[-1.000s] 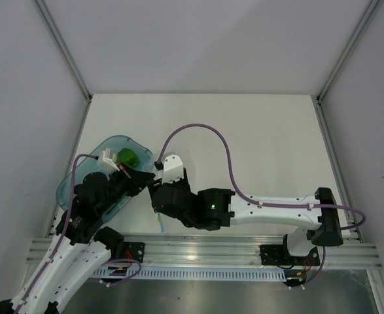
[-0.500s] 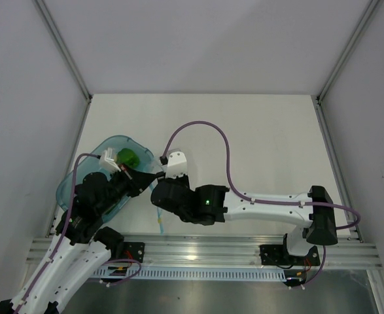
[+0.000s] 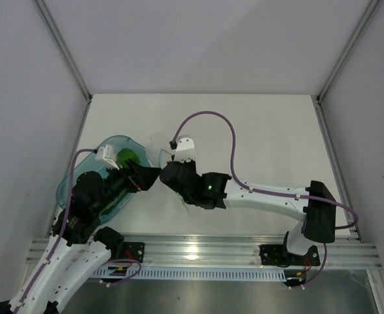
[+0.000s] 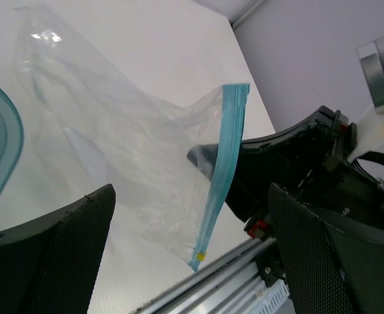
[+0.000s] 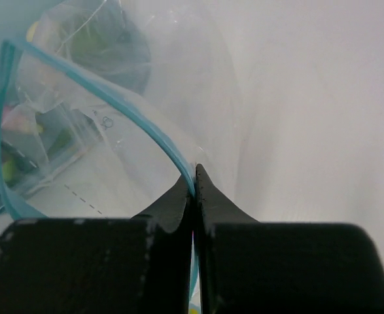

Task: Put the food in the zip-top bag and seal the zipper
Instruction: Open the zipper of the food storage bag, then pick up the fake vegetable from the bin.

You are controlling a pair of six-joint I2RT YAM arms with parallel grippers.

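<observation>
At the far left the translucent blue tray (image 3: 106,145) lies on the desk (image 3: 257,137), and the food (image 3: 127,157) sits in it, none of it in the bag by the look of things. Just right of the tray the left gripper (image 4: 192,193) stands wide open and holds nothing. The zip-top bag (image 4: 126,144) hangs between its fingers without touching either. Further right the zipper (image 4: 223,163) runs down the bag's mouth edge, and the right gripper (image 5: 193,176) is closed on that strip and carries the bag alone. The risk I see is that single pinch. The strip is thin and slick, so it could slide out if the bag is tugged, and the limp film may fold over the mouth and block the food. If both lips are caught in the pinch, the mouth will not open there, and I cannot tell whether one or both are caught. The overhead view shows the tray and a green piece, but the clear bag almost vanishes in it. The left wrist view shows the whole zipper. The right wrist view shows the pinch itself, with coloured pieces blurred through the film.
</observation>
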